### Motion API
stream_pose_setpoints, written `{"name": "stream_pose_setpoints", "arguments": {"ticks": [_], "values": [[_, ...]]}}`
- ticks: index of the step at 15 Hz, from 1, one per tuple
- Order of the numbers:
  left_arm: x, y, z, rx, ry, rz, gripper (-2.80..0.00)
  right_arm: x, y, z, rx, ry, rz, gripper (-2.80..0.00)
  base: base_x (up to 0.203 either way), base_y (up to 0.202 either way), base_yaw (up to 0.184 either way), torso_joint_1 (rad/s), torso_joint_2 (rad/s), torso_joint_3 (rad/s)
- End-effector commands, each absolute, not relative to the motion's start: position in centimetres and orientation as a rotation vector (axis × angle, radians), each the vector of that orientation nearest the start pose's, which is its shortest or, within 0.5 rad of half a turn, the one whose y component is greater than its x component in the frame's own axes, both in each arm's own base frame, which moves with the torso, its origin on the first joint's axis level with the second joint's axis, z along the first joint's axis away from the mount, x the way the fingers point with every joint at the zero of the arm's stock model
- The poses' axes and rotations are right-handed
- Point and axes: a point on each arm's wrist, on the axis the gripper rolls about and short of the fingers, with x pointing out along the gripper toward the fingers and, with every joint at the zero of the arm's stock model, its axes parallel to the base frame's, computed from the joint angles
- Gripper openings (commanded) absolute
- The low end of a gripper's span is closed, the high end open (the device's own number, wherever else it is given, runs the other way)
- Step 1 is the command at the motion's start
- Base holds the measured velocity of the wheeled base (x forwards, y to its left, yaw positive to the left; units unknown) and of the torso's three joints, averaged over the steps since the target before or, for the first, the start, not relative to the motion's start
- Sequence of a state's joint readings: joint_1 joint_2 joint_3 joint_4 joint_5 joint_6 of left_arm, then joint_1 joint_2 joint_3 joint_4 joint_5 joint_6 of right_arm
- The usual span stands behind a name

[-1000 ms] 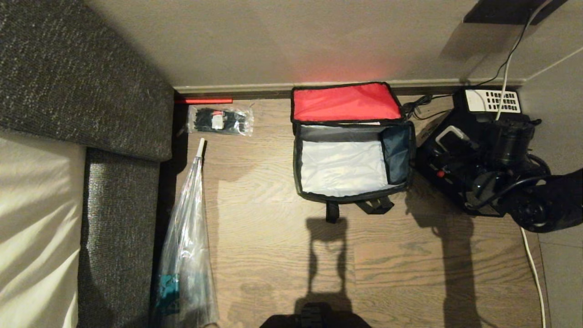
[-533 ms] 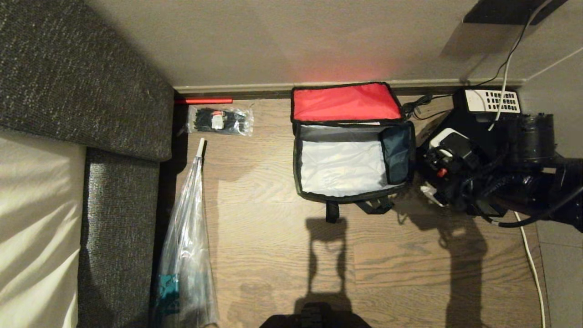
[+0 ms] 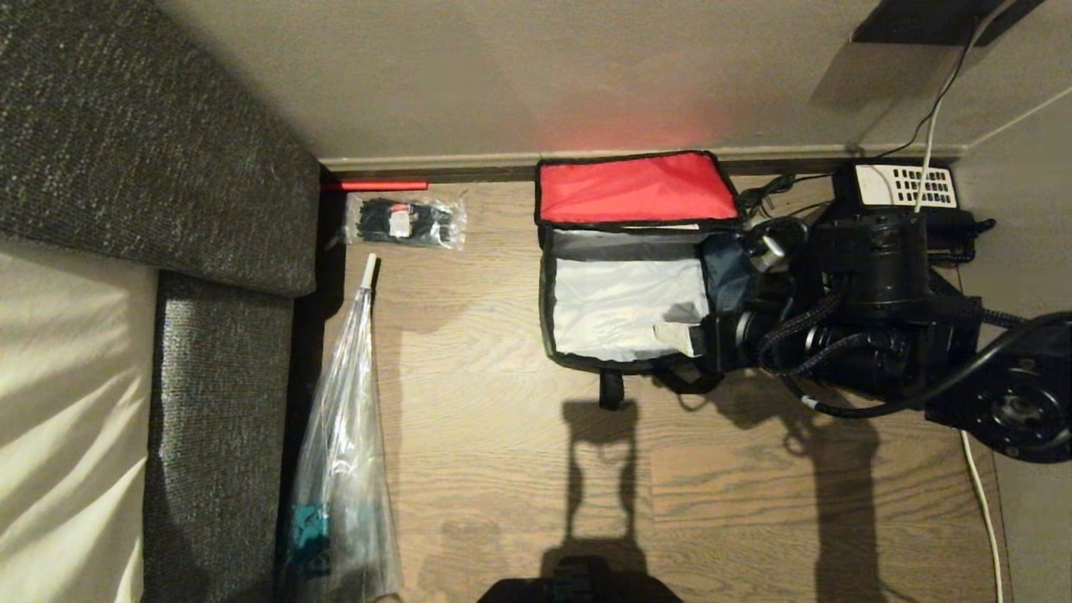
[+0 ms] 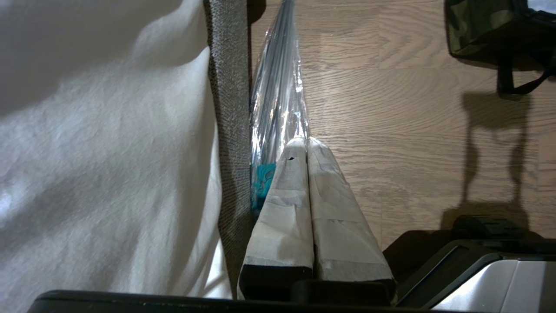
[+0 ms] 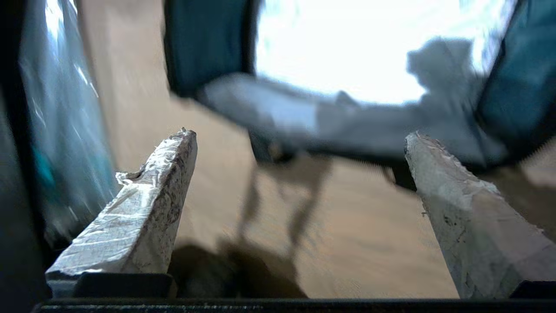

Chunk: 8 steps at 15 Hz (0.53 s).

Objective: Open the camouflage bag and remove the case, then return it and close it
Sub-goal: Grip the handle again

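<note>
The right gripper [image 5: 299, 139] has its jaws spread wide and empty, at the right end of the open bag [image 3: 628, 306]; the left gripper [image 4: 306, 145] hangs parked, jaws pressed together. The bag stands by the wall, red-lined lid flipped back, pale lining bare inside. It sits on a wood floor [image 3: 502, 469] beside a grey sofa [image 3: 151, 167], a clear umbrella [image 3: 343, 452] and a black-and-white device. No writing is legible.

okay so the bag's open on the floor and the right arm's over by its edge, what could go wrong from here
The right gripper is open and empty at the near right corner of the camouflage bag; it could snag the silver lining or the strap. The arm hides the case, so a regrasp is uncertain. Cables hang near the arm.
</note>
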<state>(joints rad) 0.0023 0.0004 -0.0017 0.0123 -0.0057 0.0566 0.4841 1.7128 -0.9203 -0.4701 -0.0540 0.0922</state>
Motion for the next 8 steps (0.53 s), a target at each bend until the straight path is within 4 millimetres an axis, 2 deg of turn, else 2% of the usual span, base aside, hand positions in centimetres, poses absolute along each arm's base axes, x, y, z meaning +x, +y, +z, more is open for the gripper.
{"name": "stream_pose_setpoints", "arguments": {"ticks": [1, 3, 4, 8], "values": [[-2.3, 0.0, 7.5, 0.058, 0.009, -0.003, -2.8, 29.2, 15.3, 18.7, 0.075, 0.314, 0.409, 0.0, 0.0, 0.0, 0.0, 0.0, 0.0, 0.0], [-2.3, 0.0, 7.5, 0.057, 0.009, -0.003, -2.8, 29.8, 15.7, 18.3, 0.18, 0.319, 0.398, 0.0, 0.0, 0.0, 0.0, 0.0, 0.0, 0.0], [-2.3, 0.0, 7.5, 0.057, 0.009, -0.003, -2.8, 30.5, 16.0, 17.8, 0.219, 0.337, 0.39, -2.8, 0.0, 0.0, 0.0, 0.0, 0.0, 0.0], [-2.3, 0.0, 7.5, 0.057, 0.009, -0.003, -2.8, 32.0, 18.1, 16.0, 0.236, 0.38, 0.443, -2.8, 0.0, 0.0, 0.0, 0.0, 0.0, 0.0]]}}
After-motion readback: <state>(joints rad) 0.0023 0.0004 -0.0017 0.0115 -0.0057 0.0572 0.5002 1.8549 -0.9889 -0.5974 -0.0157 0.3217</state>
